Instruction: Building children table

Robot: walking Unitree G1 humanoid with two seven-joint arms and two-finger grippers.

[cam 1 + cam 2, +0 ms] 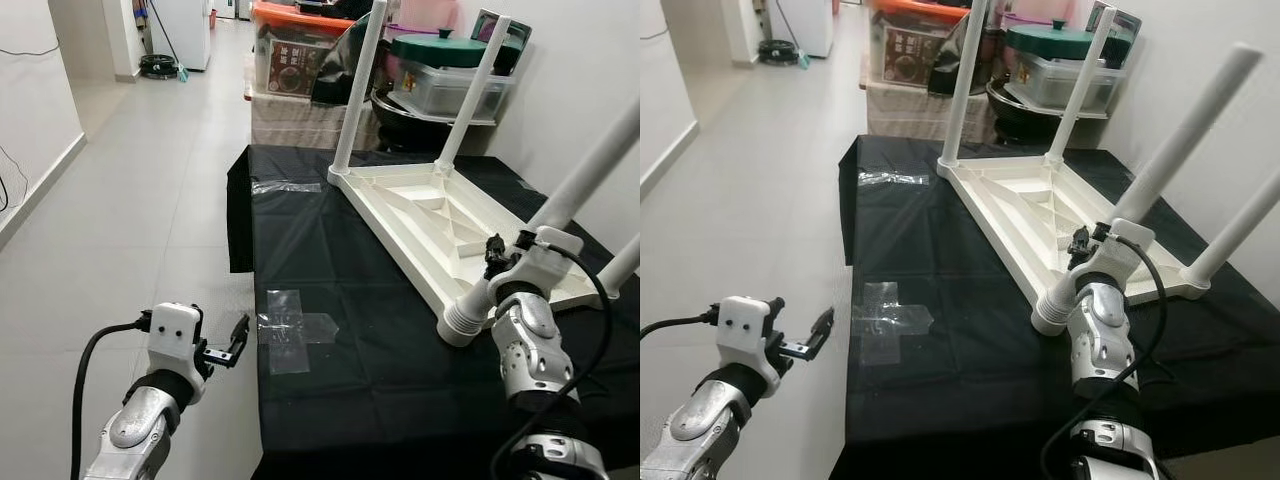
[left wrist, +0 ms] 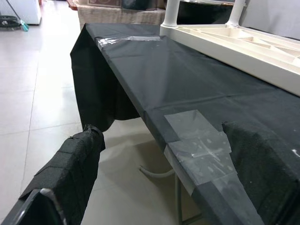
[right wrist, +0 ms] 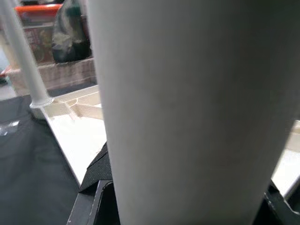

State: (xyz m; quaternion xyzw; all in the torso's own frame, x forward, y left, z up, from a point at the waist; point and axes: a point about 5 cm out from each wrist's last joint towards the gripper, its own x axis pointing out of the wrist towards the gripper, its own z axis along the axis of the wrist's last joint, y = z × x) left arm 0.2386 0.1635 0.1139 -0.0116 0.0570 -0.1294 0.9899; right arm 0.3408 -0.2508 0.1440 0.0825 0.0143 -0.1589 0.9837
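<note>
A white children's table top (image 1: 440, 215) lies upside down on a black-clothed table (image 1: 360, 340). Two white legs (image 1: 360, 85) stand upright at its far corners, and a third (image 1: 620, 265) rises at the near right. My right gripper (image 1: 510, 255) is shut on a fourth white leg (image 1: 590, 170), which tilts to the right. That leg's ribbed end (image 1: 462, 322) rests at the top's near corner. In the right wrist view the leg (image 3: 187, 108) sits between the black fingers. My left gripper (image 1: 232, 345) hangs open and empty beside the cloth's left edge.
Clear tape patches (image 1: 290, 328) stick to the cloth near the left gripper, and another strip (image 1: 285, 186) lies farther back. Storage boxes (image 1: 300, 60) and a green-lidded container (image 1: 440, 70) stand behind the table. Tiled floor (image 1: 130, 200) stretches to the left.
</note>
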